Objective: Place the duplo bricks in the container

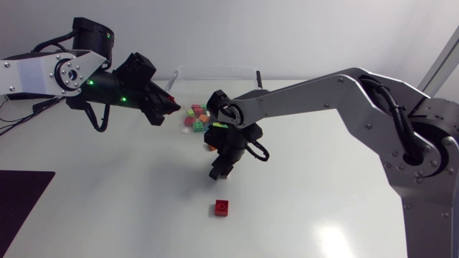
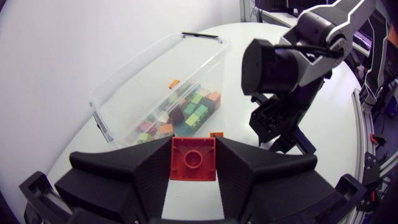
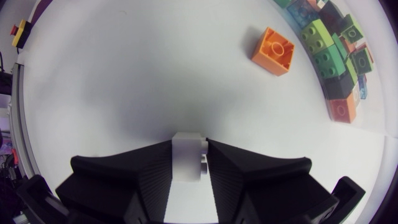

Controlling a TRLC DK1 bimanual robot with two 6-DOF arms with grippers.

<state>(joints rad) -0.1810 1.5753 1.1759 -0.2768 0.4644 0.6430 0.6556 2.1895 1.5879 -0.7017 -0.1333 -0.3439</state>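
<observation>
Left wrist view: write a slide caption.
Left tool shut on a red brick, clear container of bricks ahead, right arm beside it.

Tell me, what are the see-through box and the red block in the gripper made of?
The container looks like clear glossy plastic: bricks show through its walls. The red brick in the left gripper seems smooth moulded plastic, evenly coloured, with a round tube in its hollow underside.

Clear plastic container [image 2: 124, 87] holds a heap of mixed-colour duplo bricks [image 2: 186, 113]. An orange brick [image 3: 273, 50] lies hollow side up just beside it, and a red brick [image 1: 221, 207] lies well apart. Left gripper [image 2: 193, 142] clamps a second red brick [image 2: 193, 160]; right gripper [image 3: 188, 143] clamps a white brick [image 3: 188, 158].
</observation>
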